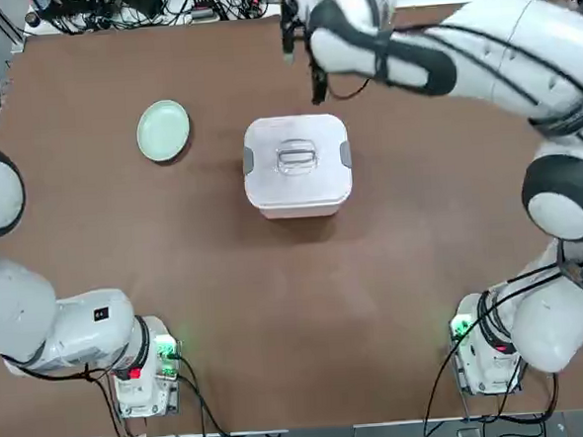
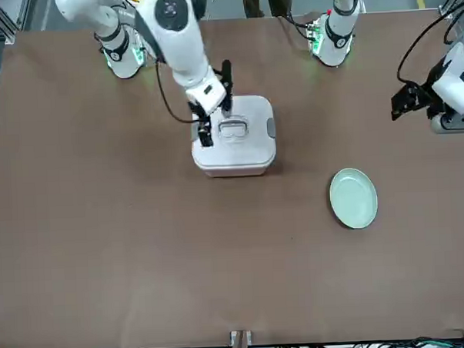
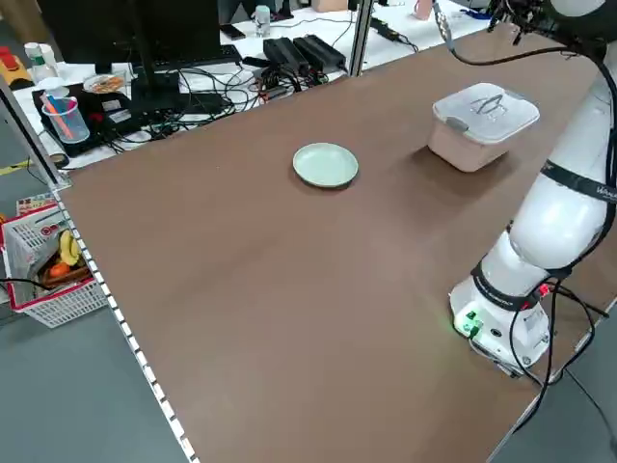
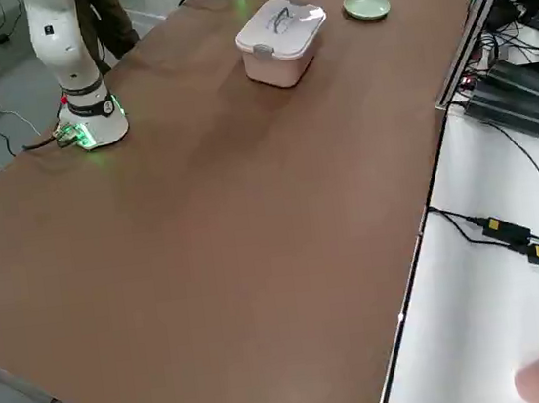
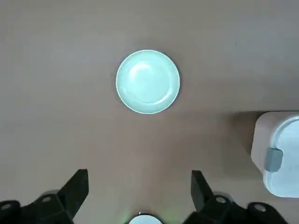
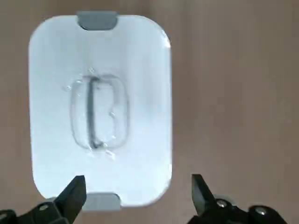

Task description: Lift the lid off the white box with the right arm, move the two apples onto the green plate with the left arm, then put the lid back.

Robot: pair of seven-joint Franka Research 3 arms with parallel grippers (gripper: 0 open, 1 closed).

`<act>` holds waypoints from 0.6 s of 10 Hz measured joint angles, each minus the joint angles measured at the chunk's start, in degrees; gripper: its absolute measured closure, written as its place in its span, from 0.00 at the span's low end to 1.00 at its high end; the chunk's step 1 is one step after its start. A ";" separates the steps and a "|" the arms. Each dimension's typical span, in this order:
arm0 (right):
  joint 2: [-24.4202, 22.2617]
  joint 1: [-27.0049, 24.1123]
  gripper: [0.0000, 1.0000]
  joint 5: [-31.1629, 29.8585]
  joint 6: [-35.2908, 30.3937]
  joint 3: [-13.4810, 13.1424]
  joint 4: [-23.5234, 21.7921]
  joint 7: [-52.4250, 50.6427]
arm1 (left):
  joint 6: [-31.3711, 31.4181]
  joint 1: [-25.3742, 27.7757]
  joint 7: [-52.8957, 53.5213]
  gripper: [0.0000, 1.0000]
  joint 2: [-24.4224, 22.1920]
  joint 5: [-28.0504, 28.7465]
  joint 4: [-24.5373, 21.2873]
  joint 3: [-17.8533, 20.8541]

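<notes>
Beyond the brown table (image 3: 289, 289) sit a black monitor (image 3: 145, 34), tangled cables (image 3: 207, 92) and bananas (image 3: 69, 248).

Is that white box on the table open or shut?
Shut: its lid sits flat on the box, with both grey side clips at its edges.

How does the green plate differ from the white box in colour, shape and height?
The green plate is pale mint, while the white box is pinkish-white. The plate is round; the box is squarish with rounded corners. The plate lies flat and low, whereas the box stands taller, its lid on. Both rest on the brown table.
</notes>
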 joint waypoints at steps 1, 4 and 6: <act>0.74 1.15 0.00 0.00 0.75 -0.03 -0.34 1.17 | 0.00 0.65 0.34 0.05 0.00 0.00 0.00 0.10; 4.25 4.75 0.00 0.00 3.34 -0.07 -0.60 7.49 | 0.71 2.62 1.13 0.07 0.27 0.02 -0.01 0.21; 6.44 6.15 0.00 -0.01 4.60 -0.14 -0.62 10.10 | 2.01 2.13 3.15 0.07 0.83 0.41 -0.02 2.07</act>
